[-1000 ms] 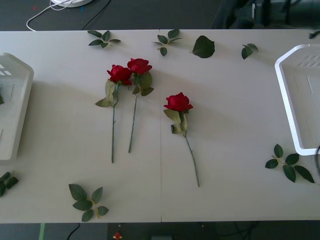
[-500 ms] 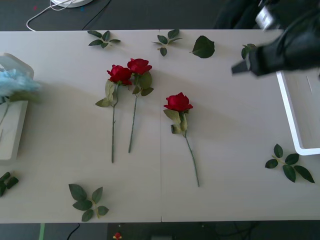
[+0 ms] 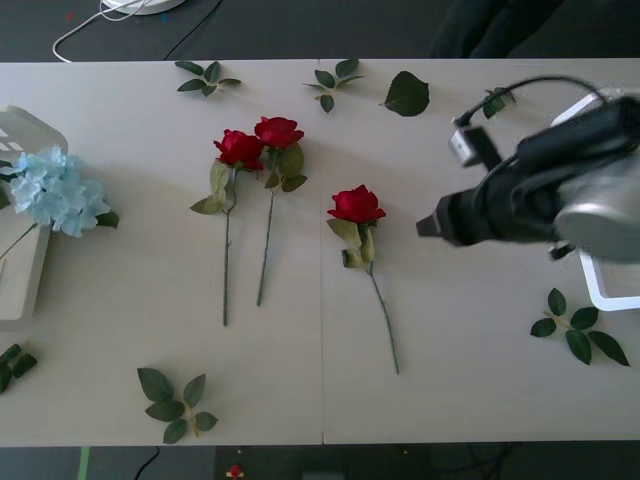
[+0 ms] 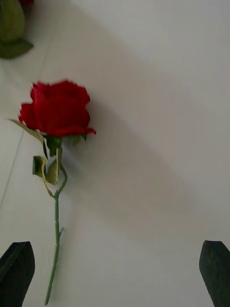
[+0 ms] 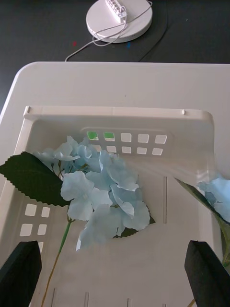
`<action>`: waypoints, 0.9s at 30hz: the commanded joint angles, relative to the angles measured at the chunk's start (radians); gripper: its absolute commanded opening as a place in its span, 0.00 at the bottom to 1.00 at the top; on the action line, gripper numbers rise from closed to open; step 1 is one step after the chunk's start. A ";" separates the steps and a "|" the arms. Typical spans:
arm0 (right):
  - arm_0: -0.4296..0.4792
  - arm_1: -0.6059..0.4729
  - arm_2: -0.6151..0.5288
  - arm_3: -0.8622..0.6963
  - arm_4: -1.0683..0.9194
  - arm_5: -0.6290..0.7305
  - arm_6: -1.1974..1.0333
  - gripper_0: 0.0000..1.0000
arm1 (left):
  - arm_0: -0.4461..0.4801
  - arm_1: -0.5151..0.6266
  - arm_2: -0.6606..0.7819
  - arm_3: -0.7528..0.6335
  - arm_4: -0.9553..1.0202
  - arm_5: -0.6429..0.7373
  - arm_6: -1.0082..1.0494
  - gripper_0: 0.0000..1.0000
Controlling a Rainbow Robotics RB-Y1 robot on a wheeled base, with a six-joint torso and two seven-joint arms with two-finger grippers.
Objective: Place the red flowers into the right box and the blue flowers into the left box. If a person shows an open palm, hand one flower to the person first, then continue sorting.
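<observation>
Front view: the right gripper [image 3: 425,228] reached in from 3 o'clock and hovered just beside the nearest red rose [image 3: 356,204], probably lining up to take it for the right box [image 3: 578,180].
Right wrist view: the jaws stood wide apart with nothing between them; the black fingers [image 4: 16,272] sat at the two corners and the rose [image 4: 59,108] lay flat on the table, its stem running toward one finger, so a grasp on the stem looked the likely aim.
Other red roses: two more [image 3: 258,140] lay side by side at 11 o'clock of the near one, stems pointing toward 6 o'clock, well apart from both boxes.
Blue flower: a pale blue cluster [image 3: 55,190] lay over the rim of the left box [image 3: 30,128] at 9 o'clock, head hanging out onto the table [image 3: 450,340].
Left wrist view: the left gripper [image 5: 114,273] hung over the left box [image 5: 120,112], jaws apart and empty, above a blue cluster [image 5: 103,192] lying inside; a second blue head [image 5: 218,189] showed at the box's side.
Change from half a second before: the right arm had swung down from 1 o'clock toward the centre rose; the blue cluster, then blurred in motion, had settled on the box rim.
Leaf sprigs: scattered round the table edges, untouched.
</observation>
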 commanded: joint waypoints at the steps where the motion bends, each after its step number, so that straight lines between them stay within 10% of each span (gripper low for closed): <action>1: -0.020 0.102 0.072 0.043 0.093 -0.038 -0.103 1.00 | 0.000 0.025 -0.019 -0.004 0.007 -0.024 0.028 0.86; 14: -0.151 0.378 0.248 0.426 0.295 -0.222 -0.184 1.00 | -0.164 0.085 0.013 -0.097 0.103 0.289 0.111 0.87; 24: -0.198 0.492 0.282 0.646 0.375 -0.339 -0.178 0.97 | -0.331 0.089 -0.266 -0.261 -0.022 0.345 0.512 0.86; 25: -0.198 0.492 0.288 0.654 0.379 -0.351 -0.181 0.36 | -0.350 0.089 -0.305 -0.268 -0.026 0.345 0.545 0.86; 26: -0.198 0.490 0.291 0.655 0.381 -0.357 -0.184 0.04 | -0.362 0.089 -0.334 -0.271 -0.029 0.345 0.575 0.86; 27: -0.198 0.490 0.291 0.655 0.381 -0.359 -0.184 0.00 | -0.377 0.089 -0.369 -0.272 -0.031 0.345 0.605 0.87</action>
